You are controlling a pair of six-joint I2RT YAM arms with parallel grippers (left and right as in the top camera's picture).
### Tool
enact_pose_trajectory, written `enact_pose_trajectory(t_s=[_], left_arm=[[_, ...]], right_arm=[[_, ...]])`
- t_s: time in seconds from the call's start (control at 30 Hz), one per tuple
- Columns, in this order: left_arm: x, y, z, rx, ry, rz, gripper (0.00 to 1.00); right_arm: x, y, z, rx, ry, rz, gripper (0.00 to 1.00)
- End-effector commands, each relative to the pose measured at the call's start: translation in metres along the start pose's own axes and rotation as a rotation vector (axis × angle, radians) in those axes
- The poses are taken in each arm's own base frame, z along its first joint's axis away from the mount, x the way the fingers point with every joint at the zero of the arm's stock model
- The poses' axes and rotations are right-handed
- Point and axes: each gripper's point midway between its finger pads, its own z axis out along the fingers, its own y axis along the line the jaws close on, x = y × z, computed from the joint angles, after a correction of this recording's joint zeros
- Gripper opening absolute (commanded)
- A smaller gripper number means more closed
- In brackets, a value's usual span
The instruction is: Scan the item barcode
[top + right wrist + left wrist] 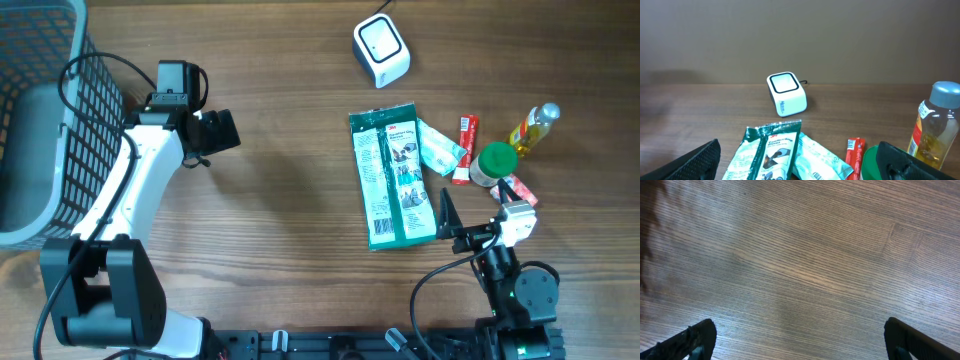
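Overhead view: the left arm, white-shelled with black joints, reaches up from the near edge of the brown wood-grain table [280, 240] and bends beside a grey wire-mesh basket [45, 110]. The left gripper [218, 131] hangs over bare wood, well apart from the goods. The right arm is folded low at the near right corner, and the right gripper [476, 212] sits just beside the near end of a long flat green plastic glove pack [394, 175]. That pack lies flat mid-table, with a pale green sachet [440, 148], a red stick packet [463, 148], a round green lid [495, 163] and a yellow oil bottle [533, 128] to its right. A white rounded-cube barcode scanner [381, 50] stands beyond them.

Left wrist view: the left gripper [799, 324] has its black fingers spread wide, with only wood grain between them and nothing held.

Right wrist view: the right gripper [800, 146] is likewise spread fully and empty. Ahead lie the glove pack [767, 152] and the scanner [786, 94].
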Motion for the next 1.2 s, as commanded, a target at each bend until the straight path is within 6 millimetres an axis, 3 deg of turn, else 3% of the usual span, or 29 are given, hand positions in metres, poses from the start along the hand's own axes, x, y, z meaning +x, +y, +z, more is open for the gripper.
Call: enact_pose_trajectory(t_s=[0.0,0.13,0.27,0.4,0.53,0.93,1.17], left_arm=[[-0.003,0.002,-0.006,-0.004,-0.021,-0.009,1.00],[-0.017,0.001,-0.049,0.039,-0.140,-0.020,1.00],[-0.030,0.003,-0.120,0.107,-0.330,-0.038,1.00],[-0.031,0.008,-0.180,0.164,-0.489,-0.053,1.00],[-0.026,0.013,-0.217,0.200,-0.589,-0.063,1.00],[-0.017,0.018,-0.245,0.228,-0.661,-0.068,1.00],[-0.009,0.006,-0.251,0.261,-0.668,-0.021,1.00]], right_arm=[[-0.002,-0.003,-0.001,0.014,-0.012,-0.019,1.00],[-0.002,-0.003,-0.001,0.014,-0.012,-0.019,1.00],[-0.003,-0.003,-0.001,0.014,-0.012,-0.019,1.00],[-0.003,-0.003,-0.001,0.014,-0.012,-0.019,1.00],[-0.003,-0.003,-0.001,0.014,-0.012,-0.019,1.00],[-0.003,-0.003,-0.001,0.014,-0.012,-0.019,1.00],[-0.003,-0.003,-0.001,0.014,-0.012,-0.019,1.00]])
